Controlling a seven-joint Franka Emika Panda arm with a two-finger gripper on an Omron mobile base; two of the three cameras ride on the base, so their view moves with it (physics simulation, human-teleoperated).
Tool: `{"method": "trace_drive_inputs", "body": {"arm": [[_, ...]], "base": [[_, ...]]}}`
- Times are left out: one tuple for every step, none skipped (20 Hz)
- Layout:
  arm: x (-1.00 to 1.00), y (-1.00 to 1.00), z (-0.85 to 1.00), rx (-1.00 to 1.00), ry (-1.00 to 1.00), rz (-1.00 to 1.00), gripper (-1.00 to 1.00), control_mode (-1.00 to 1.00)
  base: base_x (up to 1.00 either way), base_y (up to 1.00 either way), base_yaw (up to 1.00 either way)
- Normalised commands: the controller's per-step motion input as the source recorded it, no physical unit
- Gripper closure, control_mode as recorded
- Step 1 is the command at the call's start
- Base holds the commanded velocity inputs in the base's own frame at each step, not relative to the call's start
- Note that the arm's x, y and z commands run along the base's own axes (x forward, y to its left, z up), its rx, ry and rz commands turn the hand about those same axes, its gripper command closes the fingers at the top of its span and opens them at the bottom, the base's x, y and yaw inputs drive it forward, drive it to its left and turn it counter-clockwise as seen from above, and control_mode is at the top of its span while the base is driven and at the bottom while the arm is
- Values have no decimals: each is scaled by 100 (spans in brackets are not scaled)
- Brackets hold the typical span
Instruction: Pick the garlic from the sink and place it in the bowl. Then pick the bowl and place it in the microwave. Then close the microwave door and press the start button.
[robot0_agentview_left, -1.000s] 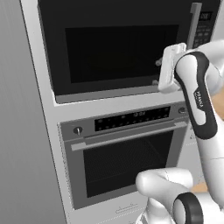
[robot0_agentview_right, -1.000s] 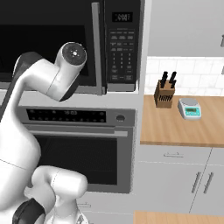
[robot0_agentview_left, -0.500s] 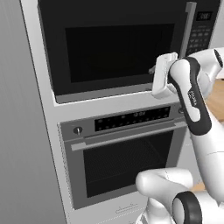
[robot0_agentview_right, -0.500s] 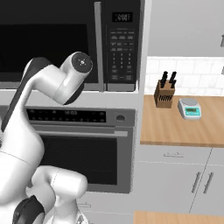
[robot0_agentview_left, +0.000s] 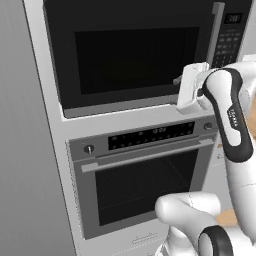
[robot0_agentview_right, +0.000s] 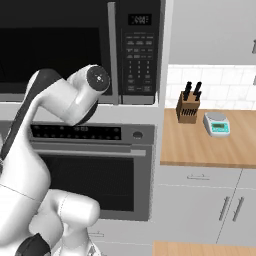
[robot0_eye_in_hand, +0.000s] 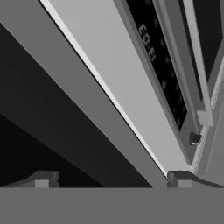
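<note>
Since a second ago the hand has shifted slightly down along the front of the microwave (robot0_agentview_left: 145, 55), still by the lower right corner of the microwave door (robot0_agentview_left: 135, 60); the door itself looks shut, as it did then, and the base has stayed put. In the left base view the gripper (robot0_agentview_left: 176, 80) sits at the bottom right of the door, just left of the foot of the tall grey handle (robot0_agentview_left: 216, 30), its jaws pointing left across the door's face; whether they touch the door cannot be told. In the hand view the two dark finger tips (robot0_eye_in_hand: 43, 179) stand far apart near the two lower corners with nothing between them; the jaws are spread wide and hold nothing. The door's dark lower edge runs slantwise just ahead of the tips, with the pale strip of the cabinet and the oven (robot0_agentview_left: 145, 175) control panel beyond it. The door lies flat in its frame, its long axis level, left to right; the handle stands upright along its right edge. To the right, on the wooden table (robot0_agentview_right: 210, 145), stand a knife block (robot0_agentview_right: 188, 106) and a small scale (robot0_agentview_right: 217, 124), well apart from the arm.
</note>
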Motion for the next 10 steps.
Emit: {"method": "trace_drive_inputs", "body": {"arm": [[-100, -40, 0, 10, -17, 0, -100, -100], [-100, -52, 0, 8, -18, 0, -100, -100], [-100, -63, 0, 7, -16, 0, -100, -100], [-100, -76, 0, 6, -12, 0, -100, -100], [-100, -81, -3, 3, -12, 0, -100, -100], [-93, -85, -2, 1, -10, 0, -100, -100], [-71, -90, 0, 0, -10, 0, -100, -100], [-49, -100, -4, 1, -6, 0, -100, -100], [-32, -100, -4, 2, -5, 0, -100, -100], [-11, -99, -6, 1, -3, 0, -100, -100]], "base": [[0, 0, 0], [0, 0, 0], [0, 0, 0], [0, 0, 0], [0, 0, 0], [0, 0, 0], [0, 0, 0], [0, 0, 0], [0, 0, 0], [0, 0, 0]]}}
